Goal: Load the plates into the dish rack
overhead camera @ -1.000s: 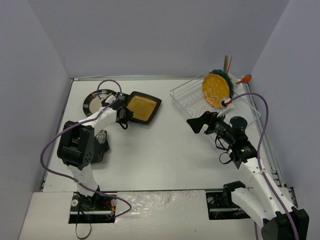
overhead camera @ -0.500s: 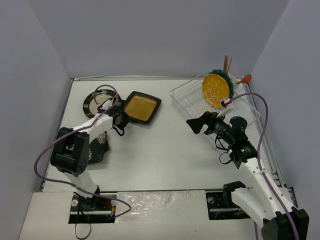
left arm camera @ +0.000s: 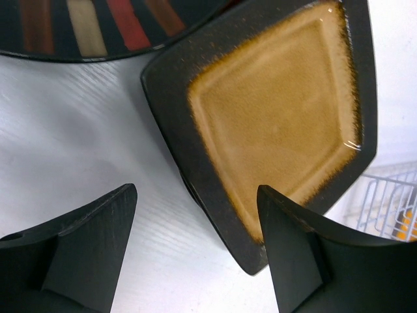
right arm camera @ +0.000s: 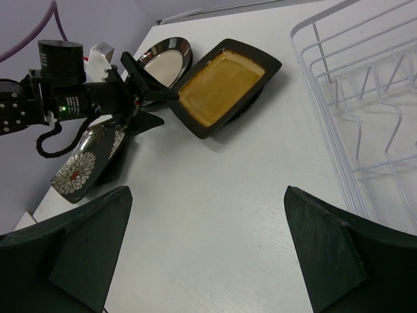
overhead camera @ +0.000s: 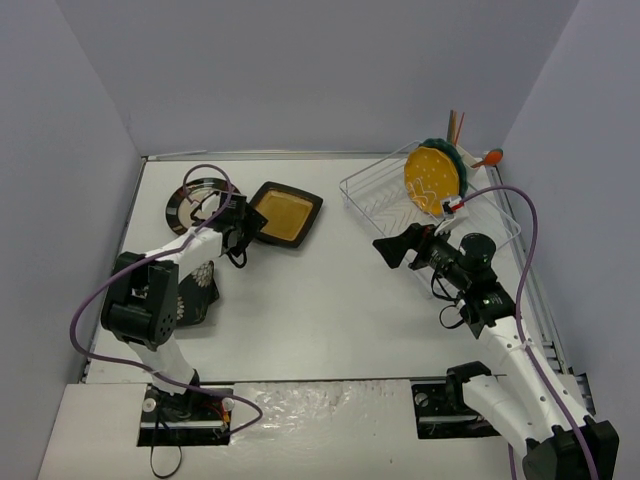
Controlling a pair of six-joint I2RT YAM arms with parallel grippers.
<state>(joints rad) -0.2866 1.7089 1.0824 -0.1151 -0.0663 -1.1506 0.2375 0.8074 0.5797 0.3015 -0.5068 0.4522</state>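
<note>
A black square plate with an amber centre [overhead camera: 285,215] [left arm camera: 273,117] lies flat at the back left. My left gripper [overhead camera: 243,228] [left arm camera: 195,215] is open at its near-left corner; the rim corner sits between the jaws, unclamped. Behind it lies a round plate with a striped rim [overhead camera: 195,200] [left arm camera: 98,29]. A black floral square plate [overhead camera: 195,290] [right arm camera: 88,166] lies partly under the left arm. The dish rack [overhead camera: 385,205] [right arm camera: 365,117] stands at the back right, holding an upright yellow round plate [overhead camera: 432,178] with a teal one behind. My right gripper [overhead camera: 392,248] [right arm camera: 207,195] hangs open over bare table.
A cutlery caddy with utensils [overhead camera: 470,150] stands at the rack's far corner. Grey walls close in the table on the left, back and right. The left arm's purple cable [overhead camera: 100,290] loops over the left side.
My left gripper has gone from shut to open at the amber plate's corner, and the left arm's elbow has swung outward to the left. The right arm has not moved.
</note>
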